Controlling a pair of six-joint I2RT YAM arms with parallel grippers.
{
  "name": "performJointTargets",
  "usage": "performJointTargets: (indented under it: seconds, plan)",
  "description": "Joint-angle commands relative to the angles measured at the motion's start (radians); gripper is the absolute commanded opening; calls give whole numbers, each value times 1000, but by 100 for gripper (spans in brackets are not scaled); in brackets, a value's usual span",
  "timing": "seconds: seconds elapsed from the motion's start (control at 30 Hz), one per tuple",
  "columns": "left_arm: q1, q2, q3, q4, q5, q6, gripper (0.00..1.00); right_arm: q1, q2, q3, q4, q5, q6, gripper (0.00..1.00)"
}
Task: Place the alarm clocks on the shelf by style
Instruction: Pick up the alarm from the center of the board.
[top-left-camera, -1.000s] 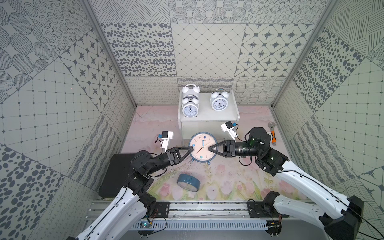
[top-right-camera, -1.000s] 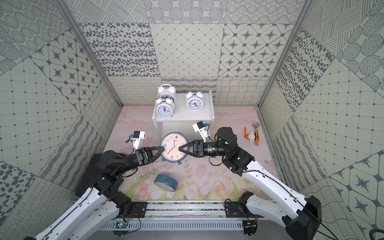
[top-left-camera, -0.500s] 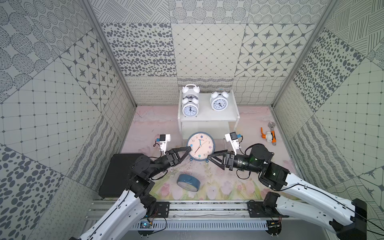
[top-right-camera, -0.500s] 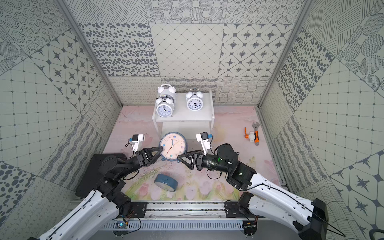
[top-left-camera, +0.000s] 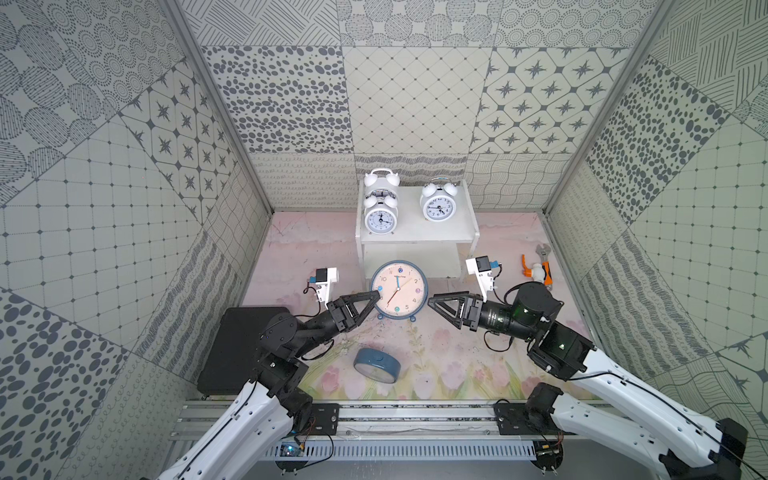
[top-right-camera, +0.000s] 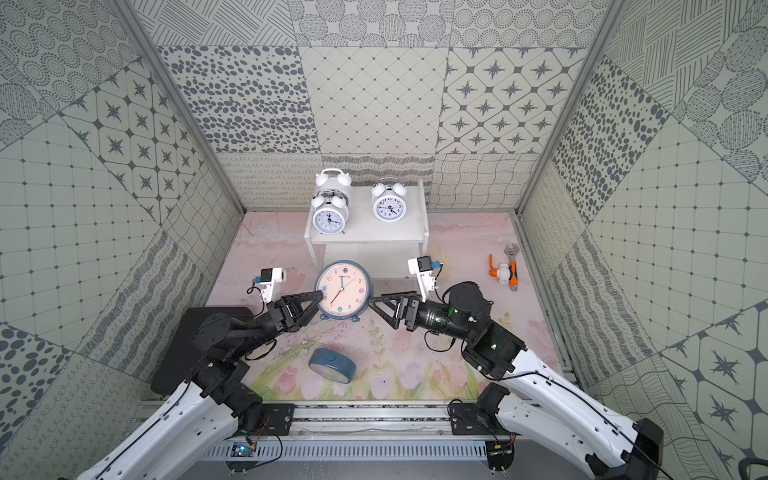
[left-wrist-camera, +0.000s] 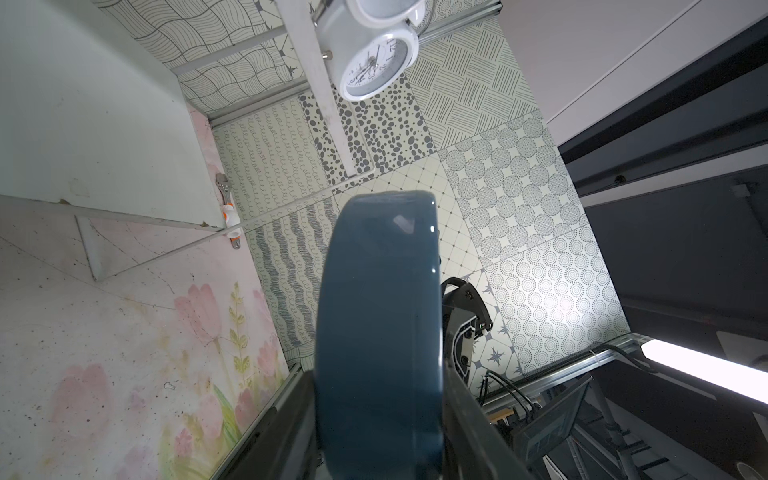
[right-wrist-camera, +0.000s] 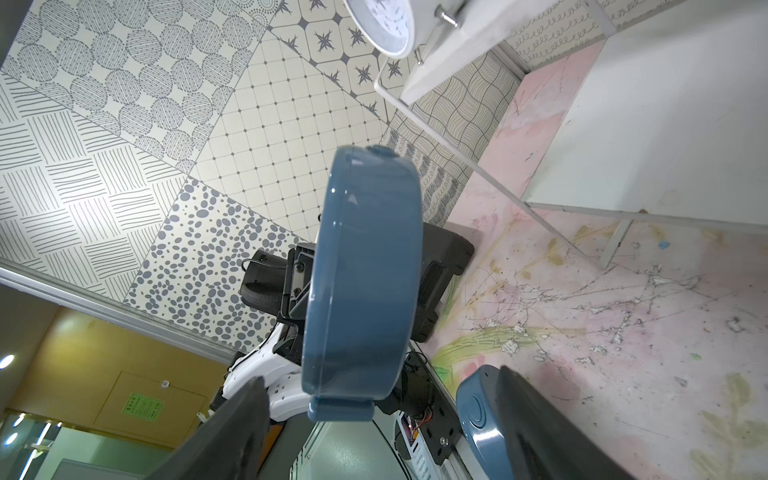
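Floral desk (top-left-camera: 457, 365), shelf (top-left-camera: 415, 239) behind: right hand (top-left-camera: 432, 300) just let go, spread wide, backed off; left hand (top-left-camera: 376, 296) alone grips the upright blue clock (top-left-camera: 398, 291) before the lower tier; I read handover not done yet

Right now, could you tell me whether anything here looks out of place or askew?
Yes: one blue clock stands at an angle on the mat near the front, away from the upright clock in the left gripper. An orange wrench also lies right of the shelf.
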Motion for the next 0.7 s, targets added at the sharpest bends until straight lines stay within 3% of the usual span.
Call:
performJointTargets:
  seconds: [0.0, 0.47, 0.67]
  plan:
    - [3, -25, 31, 30, 30, 50, 14, -8, 9, 81, -98, -123, -63, 88]
    - [3, -12, 89, -36, 83, 92, 13, -9, 158, 313, -368, -162, -229, 82]
    - [2, -6, 92, -21, 96, 84, 13, -9, 185, 312, -335, -177, -222, 76]
